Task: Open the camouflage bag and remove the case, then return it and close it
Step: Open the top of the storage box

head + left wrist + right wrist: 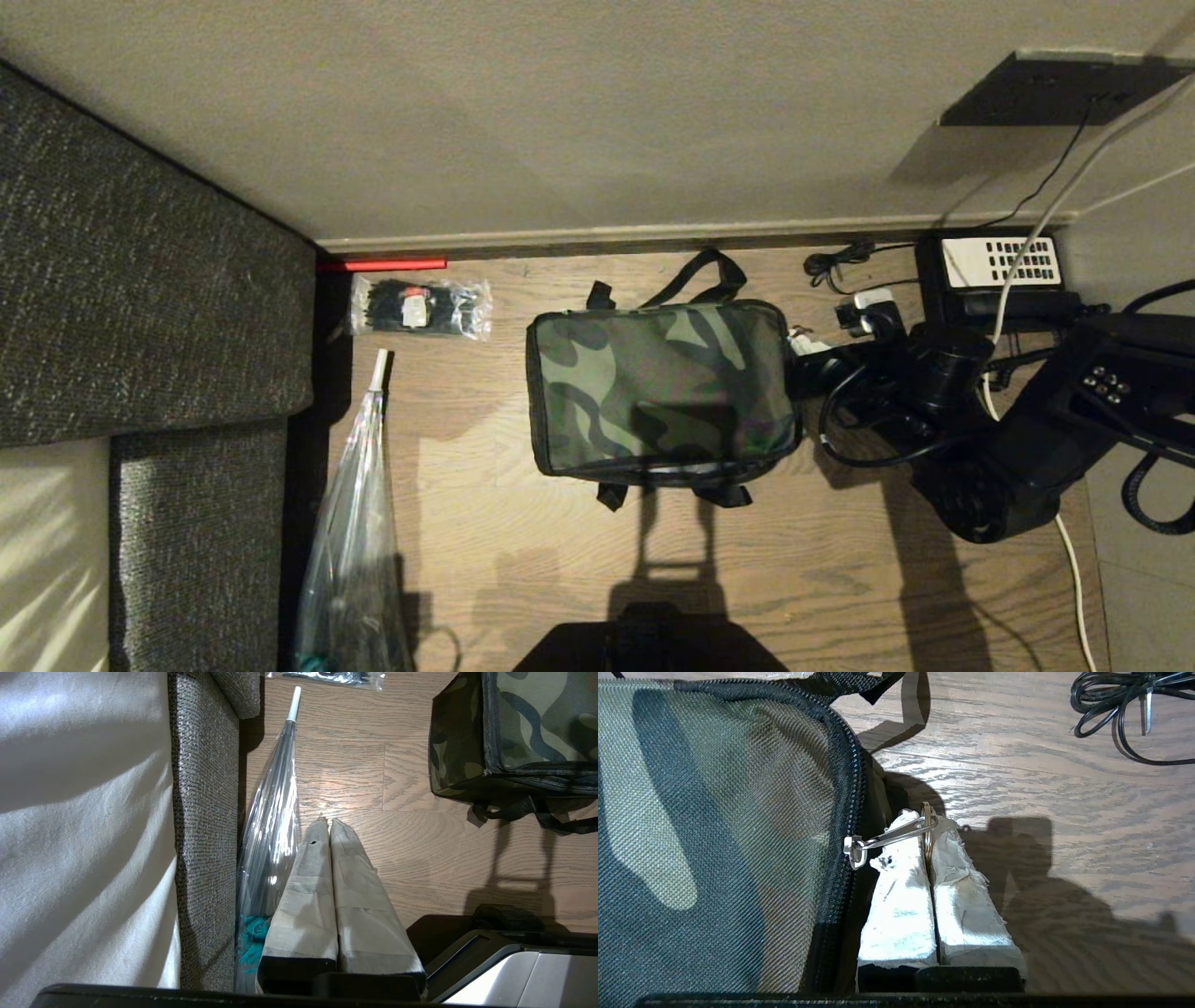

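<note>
Bag (661, 387) in camouflage sat zipped at centre, soft and yielding, likely slack under pull. At its three o'clock side the right gripper (928, 826) pinched the small metal zip ring (927, 833), the best hold.

No readable text, label, brand, number or sign anywhere.

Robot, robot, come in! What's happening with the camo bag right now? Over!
Right gripper shut on zip pull ring at bag's side. Left gripper shut, idle near umbrella. Camouflage bag zipped closed. Nothing blocking.
</note>
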### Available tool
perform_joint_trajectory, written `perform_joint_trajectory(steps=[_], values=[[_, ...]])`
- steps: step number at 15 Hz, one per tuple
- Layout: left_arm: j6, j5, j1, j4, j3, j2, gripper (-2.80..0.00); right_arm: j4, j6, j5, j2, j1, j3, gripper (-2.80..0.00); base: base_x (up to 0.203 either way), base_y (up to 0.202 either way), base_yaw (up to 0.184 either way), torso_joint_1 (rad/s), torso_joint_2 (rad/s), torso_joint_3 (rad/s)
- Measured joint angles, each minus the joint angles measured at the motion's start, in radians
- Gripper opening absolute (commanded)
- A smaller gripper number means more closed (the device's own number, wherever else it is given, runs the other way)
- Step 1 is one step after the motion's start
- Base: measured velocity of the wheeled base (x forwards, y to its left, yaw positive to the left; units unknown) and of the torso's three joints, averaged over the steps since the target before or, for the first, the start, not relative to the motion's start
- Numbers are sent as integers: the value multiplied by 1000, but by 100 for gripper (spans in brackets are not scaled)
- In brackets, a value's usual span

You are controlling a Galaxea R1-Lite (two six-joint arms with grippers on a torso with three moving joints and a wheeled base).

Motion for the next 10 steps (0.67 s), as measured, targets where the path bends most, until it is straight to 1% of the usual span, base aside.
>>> perform_joint_trajectory(steps=[4, 6, 10], values=[[0, 0, 0, 0, 0, 0, -280, 6, 11, 16, -6, -12, 3, -280, 0, 0, 0, 0, 0, 0], [0, 0, 0, 0, 0, 0, -280, 16, 65, 16, -7, -12, 6, -280, 0, 0, 0, 0, 0, 0], [1, -1, 0, 0, 0, 0, -280, 42, 124, 15, -8, -12, 8, -280, 0, 0, 0, 0, 0, 0]])
